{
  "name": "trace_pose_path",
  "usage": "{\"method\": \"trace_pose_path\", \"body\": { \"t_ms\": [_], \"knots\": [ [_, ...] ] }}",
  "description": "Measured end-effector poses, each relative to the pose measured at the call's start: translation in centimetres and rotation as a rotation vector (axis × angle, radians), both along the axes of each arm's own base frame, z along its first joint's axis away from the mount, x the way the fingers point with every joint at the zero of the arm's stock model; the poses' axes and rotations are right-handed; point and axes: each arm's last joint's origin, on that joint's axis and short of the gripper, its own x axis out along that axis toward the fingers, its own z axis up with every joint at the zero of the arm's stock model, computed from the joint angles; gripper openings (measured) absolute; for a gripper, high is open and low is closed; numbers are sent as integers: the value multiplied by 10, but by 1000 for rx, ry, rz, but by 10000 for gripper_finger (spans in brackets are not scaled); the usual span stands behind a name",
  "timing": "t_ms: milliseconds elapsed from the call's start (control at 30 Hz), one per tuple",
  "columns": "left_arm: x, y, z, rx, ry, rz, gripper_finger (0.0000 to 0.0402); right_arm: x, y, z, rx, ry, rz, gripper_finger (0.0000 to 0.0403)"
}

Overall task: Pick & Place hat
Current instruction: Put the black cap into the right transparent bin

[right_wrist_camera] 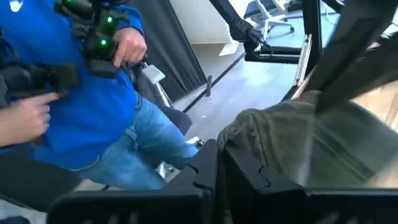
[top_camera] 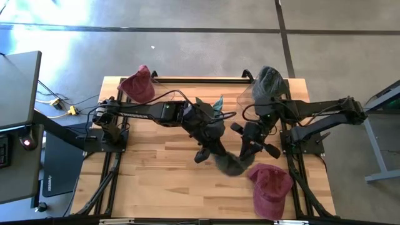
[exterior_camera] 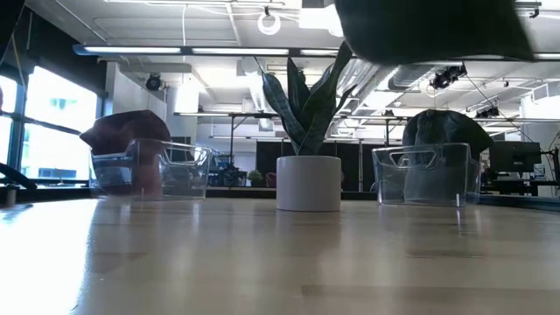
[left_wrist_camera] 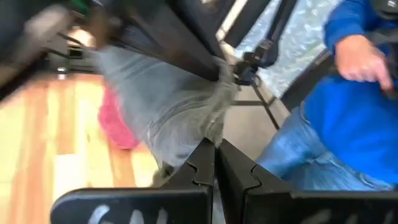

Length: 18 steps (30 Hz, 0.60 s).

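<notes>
A grey hat [top_camera: 230, 164] hangs between my two grippers above the table's middle, toward the near edge. In the low view it shows as a dark shape [exterior_camera: 437, 31] high over the wood. My left gripper [top_camera: 209, 153] [left_wrist_camera: 216, 149] is shut on its left side. My right gripper [top_camera: 251, 150] [right_wrist_camera: 219, 149] is shut on its right side. A red hat [top_camera: 272, 187] lies flat on the table at the near right. My left gripper pinches the grey hat's cloth edge [left_wrist_camera: 208, 134] between its two fingers, coming in from the far left and pointing toward the near edge. The hat is lifted clear of the table, its cloth running away from the fingers toward the other arm. My right gripper pinches the hat's bunched edge [right_wrist_camera: 239, 134] between its two fingers, coming in from the far right and pointing toward the near edge. The hat is clear of the table and stretches away from the fingers toward the left arm.
A clear bin with a red hat [top_camera: 139, 84] stands at the far left corner, and a clear bin with a grey hat [top_camera: 269, 84] at the far right. A potted plant [exterior_camera: 308, 179] stands between them. A person in blue [right_wrist_camera: 81, 93] is at the table's near side.
</notes>
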Motion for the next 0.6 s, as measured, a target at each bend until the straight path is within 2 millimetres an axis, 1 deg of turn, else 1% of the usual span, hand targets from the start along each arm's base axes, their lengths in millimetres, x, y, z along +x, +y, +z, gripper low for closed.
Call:
{"method": "trace_pose_path", "body": {
  "t_ms": [67, 167, 233, 333, 467, 533, 600],
  "knots": [
    [0, 4, 0, -16, 17, 26, 1, -2, 1, 1, 27, 26, 8, 22],
    [0, 7, -2, -39, 53, 39, 9, -10, 1, 7, 59, 22, 56, 8],
    [-2, 8, -5, -29, 85, 28, 27, -20, 1, 13, 77, 18, 99, 7],
    [-4, 9, -9, -7, 128, 36, 66, -38, -2, 16, 74, 60, 76, 6],
    [-8, 9, -15, 4, 203, 54, 111, -59, -11, 9, 32, 122, -71, 5],
    [-10, 10, -17, -25, 259, 81, 122, -70, -17, 9, 26, 135, -166, 3],
    [-12, 10, -20, -60, 316, 125, 125, -82, -23, 13, 24, 117, -270, 3]
  ]
}}
